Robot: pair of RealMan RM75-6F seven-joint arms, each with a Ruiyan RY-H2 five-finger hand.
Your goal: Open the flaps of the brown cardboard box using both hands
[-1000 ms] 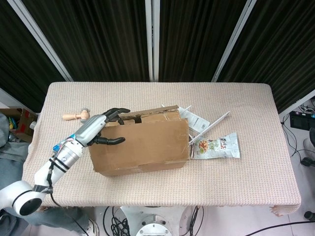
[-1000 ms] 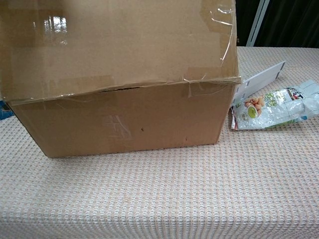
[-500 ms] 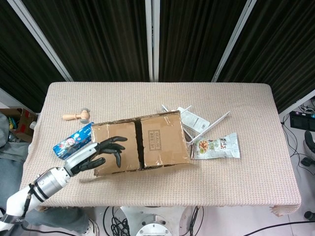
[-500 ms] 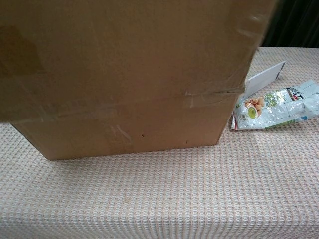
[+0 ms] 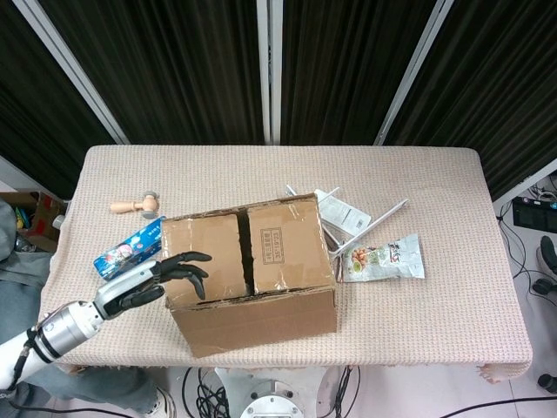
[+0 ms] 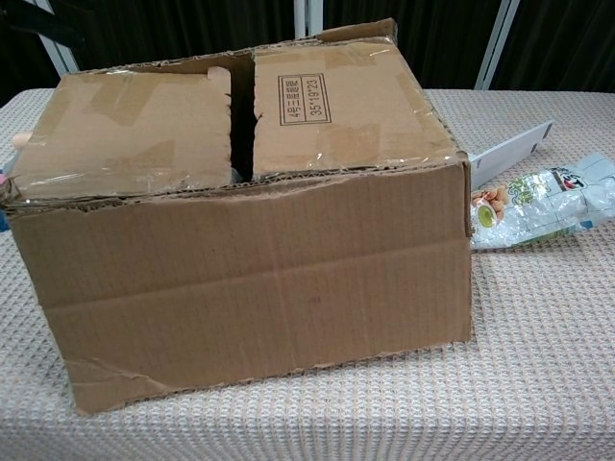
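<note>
A: Fingers (image 5: pixel 193 264) first. The dark fingers are spread and a bit curled, holding nothing, tips over the middle of the box's left flap. Contact or just hovering, can't tell from the head view.

B: Risk?

A: Main one: fingers catch only the left flap (image 5: pixel 206 254) edge near the corner and drag the whole brown cardboard box (image 5: pixel 252 274) instead of lifting the flap. The box sits close to the near edge of the bench (image 5: pixel 435 192), so a pull toward the robot could likely tip it off. Second: both flaps lie flat with a narrow gap between them, and there's clear tape on top; if the tape holds at the ends, prying could tear the card.

B: Other hand?

A: Right hand isn't in either view. The task wants both hands, so one-sided force would probably twist the box into the snack packet (image 5: pixel 383 259) and the white strips (image 5: pixel 370 225) beside it.

B: Pose outward?

A: Left hand (image 5: pixel 148 280) is nearly level, well above the table, reaching over the box from the left, over the blue packet (image 5: pixel 129 250). The silver wrist and forearm run down-left to the frame corner. The chest view shows the box, the snack packet and a bit of the hand at top left.
</note>
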